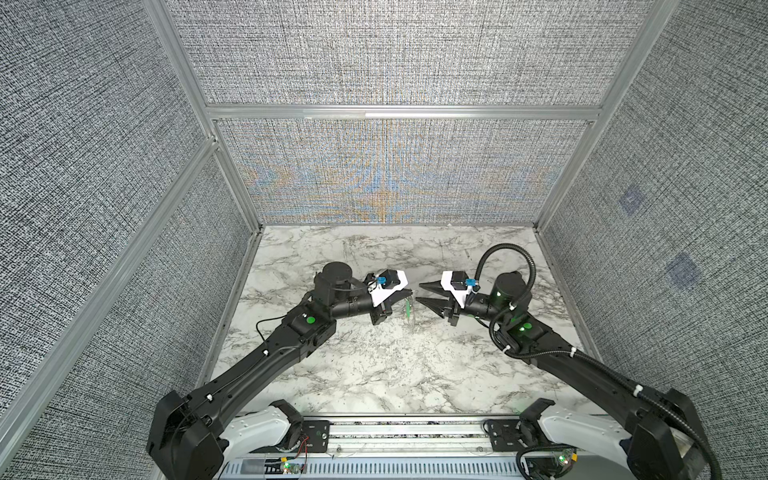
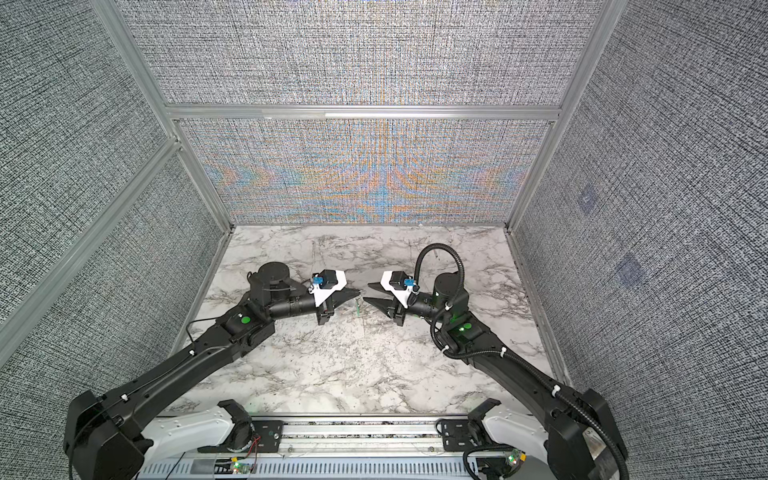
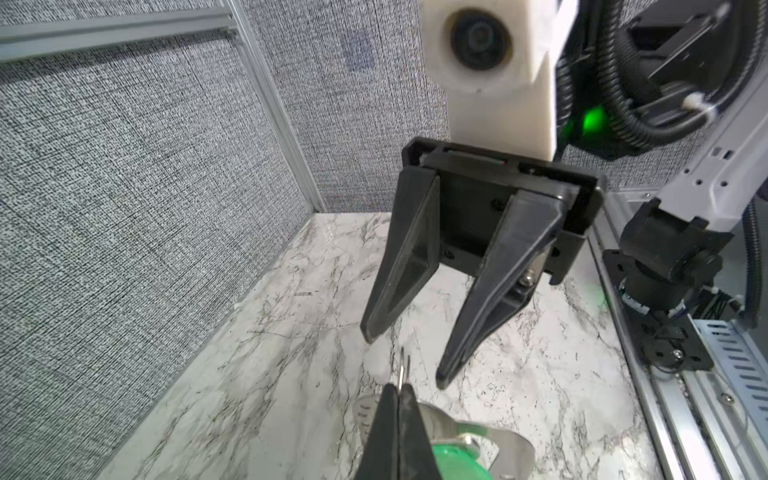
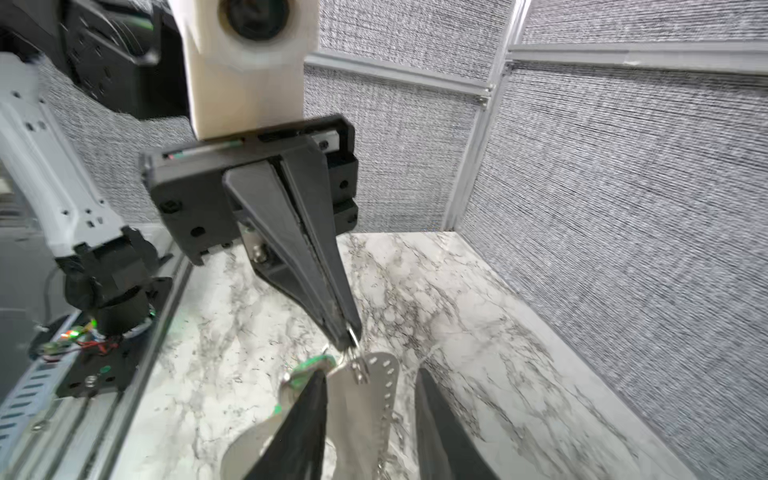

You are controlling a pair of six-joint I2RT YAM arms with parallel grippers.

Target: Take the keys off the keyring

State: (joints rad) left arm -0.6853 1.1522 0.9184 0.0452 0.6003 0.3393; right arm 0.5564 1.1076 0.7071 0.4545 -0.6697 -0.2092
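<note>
Just beside keyring (image 4: 362,415), green tag (image 3: 451,458)

Worktop (image 1: 374,374): white marble pattern with grey-black veins. Walls (image 1: 390,54) around the worktop: speckled grey weave, framed by silver rails (image 1: 399,111). Left claw (image 1: 409,294) and right claw (image 1: 419,292) above the worktop: matt black, with white camera mounts (image 1: 388,293) and blue plugs (image 1: 382,281). Key (image 4: 357,415): pale silver-grey, one edge dotted with dimples. Key tag (image 3: 453,461): green.

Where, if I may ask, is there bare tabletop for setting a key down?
Bare: the near table between the left arm, right arm and front rail, and the far strip along the back wall. Crowded: mid-table, where the left gripper holds the keyring by the open right gripper.
</note>
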